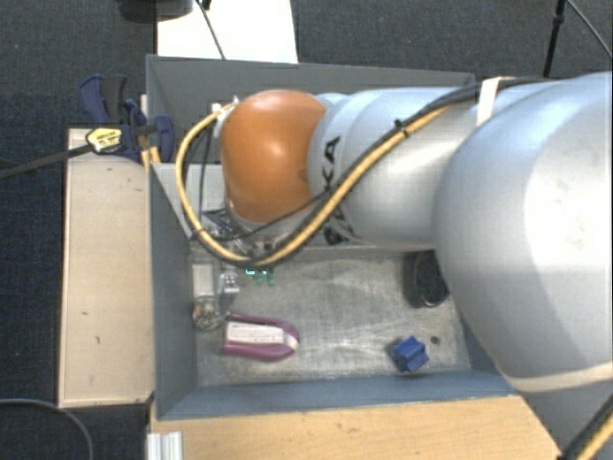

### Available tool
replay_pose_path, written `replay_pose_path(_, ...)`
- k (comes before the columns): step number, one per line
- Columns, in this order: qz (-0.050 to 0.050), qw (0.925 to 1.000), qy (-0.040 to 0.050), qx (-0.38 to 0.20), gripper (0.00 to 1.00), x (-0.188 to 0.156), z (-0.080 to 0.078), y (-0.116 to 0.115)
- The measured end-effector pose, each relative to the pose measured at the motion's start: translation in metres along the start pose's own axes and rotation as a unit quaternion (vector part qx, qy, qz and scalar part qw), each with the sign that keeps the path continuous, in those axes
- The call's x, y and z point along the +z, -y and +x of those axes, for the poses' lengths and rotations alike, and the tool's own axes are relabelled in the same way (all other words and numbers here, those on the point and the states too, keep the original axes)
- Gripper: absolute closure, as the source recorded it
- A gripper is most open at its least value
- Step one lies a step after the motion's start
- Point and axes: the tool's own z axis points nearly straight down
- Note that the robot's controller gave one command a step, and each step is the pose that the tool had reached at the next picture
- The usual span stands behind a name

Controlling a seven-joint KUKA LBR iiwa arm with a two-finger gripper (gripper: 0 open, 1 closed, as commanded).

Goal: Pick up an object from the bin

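Note:
My gripper (205, 282) hangs below the orange wrist cover at the bin's left wall, low over the floor. Just under it, against the left wall, lies a small round metallic thing (204, 313). Right beside that, toward the front, is a flat purple oblong object with a white label (259, 337), lying apart from the gripper.
A small blue block (410, 354) sits near the front right of the bin. A black rounded thing (424, 281) lies at the right, partly under the arm. The arm and its cables cover the back half of the bin.

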Motion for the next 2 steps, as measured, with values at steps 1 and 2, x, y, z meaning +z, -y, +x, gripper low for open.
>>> replay_pose_path(1, 0.0, 0.9981, 0.0002, 0.062, 0.0, 0.076, 0.058, 0.016)
replay_pose_path(2, 0.0, 0.9874, 0.0076, -0.158, 0.0, 0.06, 0.087, 0.063)
